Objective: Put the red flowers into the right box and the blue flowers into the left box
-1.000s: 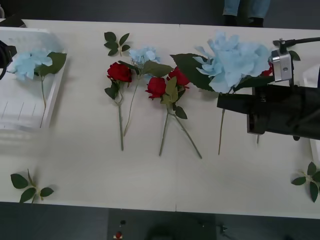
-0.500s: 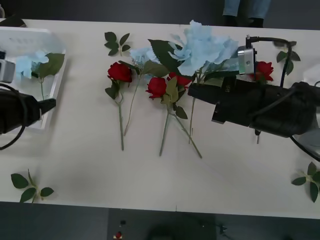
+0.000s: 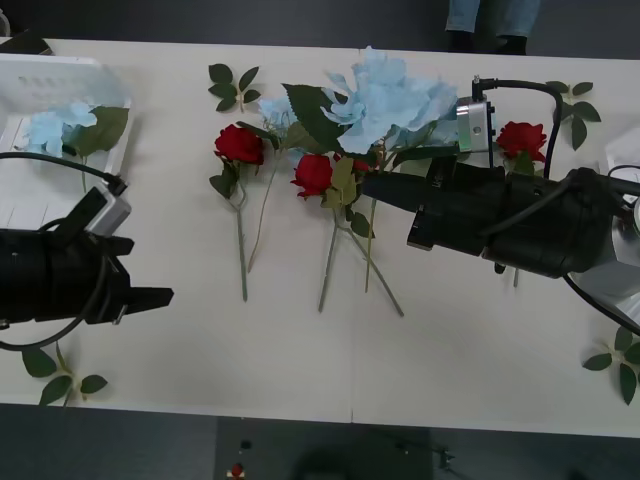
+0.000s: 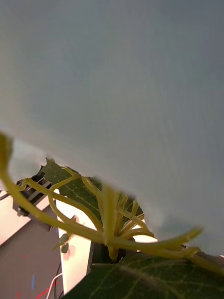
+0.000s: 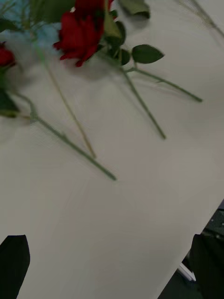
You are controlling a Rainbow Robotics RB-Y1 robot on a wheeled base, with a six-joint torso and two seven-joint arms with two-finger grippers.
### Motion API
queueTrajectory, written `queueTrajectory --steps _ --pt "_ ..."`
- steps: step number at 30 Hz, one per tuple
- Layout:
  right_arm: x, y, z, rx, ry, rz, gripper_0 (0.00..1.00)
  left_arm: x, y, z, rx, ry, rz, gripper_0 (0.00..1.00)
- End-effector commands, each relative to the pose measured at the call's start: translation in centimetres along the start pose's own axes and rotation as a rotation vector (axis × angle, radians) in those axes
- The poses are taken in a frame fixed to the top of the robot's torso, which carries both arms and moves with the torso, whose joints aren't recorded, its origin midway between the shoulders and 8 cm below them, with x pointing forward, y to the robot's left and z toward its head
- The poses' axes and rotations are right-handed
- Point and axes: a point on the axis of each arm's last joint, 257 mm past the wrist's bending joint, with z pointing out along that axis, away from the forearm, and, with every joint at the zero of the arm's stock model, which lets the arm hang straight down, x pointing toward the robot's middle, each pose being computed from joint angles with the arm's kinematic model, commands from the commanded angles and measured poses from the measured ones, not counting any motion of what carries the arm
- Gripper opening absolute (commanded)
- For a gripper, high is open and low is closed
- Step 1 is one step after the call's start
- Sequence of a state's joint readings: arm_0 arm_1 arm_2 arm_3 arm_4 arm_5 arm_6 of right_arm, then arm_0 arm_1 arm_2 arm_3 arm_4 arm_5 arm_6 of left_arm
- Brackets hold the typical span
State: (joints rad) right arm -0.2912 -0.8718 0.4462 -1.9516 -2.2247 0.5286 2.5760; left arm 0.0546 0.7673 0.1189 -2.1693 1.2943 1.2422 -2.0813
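My right gripper [image 3: 378, 187] is shut on the stem of a blue flower [image 3: 390, 95], held above the table's middle with its stem hanging down. The underside of its leaf [image 4: 154, 280] sits close in the right wrist view. Another blue flower [image 3: 50, 128] lies in the left box [image 3: 60, 68], and a third [image 3: 272, 108] peeks out behind the held one. Red flowers lie on the table [image 3: 240, 145], [image 3: 313, 173], [image 3: 522, 138]; one more is partly hidden under the held leaves. My left gripper [image 3: 150, 297] is open and empty, low at the front left, facing a rose [image 5: 81, 30].
The right box [image 3: 618, 150] shows by its edge at the far right. Loose leaf sprigs lie at the back [image 3: 235, 85], front left [image 3: 60, 375], front right [image 3: 620, 360] and back right [image 3: 570, 105]. Bare table lies along the front edge.
My right arm has carried the blue flower leftward over the roses. My left arm has swung away from the left box, forward and toward the table's middle.
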Motion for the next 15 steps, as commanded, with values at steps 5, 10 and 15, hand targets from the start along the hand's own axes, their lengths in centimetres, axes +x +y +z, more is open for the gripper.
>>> queueTrajectory --steps 5,10,15 --pt "-1.9 0.7 0.3 -0.019 -0.025 -0.016 0.00 -2.8 -3.5 4.0 0.250 -0.198 0.207 1.00" --pt "-2.0 0.7 0.3 -0.020 -0.027 -0.015 0.00 -4.1 -6.3 6.3 0.332 -0.319 0.220 1.00" --pt "-2.1 0.8 0.4 -0.022 -0.027 -0.011 0.00 -5.4 -9.8 8.3 0.435 -0.414 0.068 1.00"
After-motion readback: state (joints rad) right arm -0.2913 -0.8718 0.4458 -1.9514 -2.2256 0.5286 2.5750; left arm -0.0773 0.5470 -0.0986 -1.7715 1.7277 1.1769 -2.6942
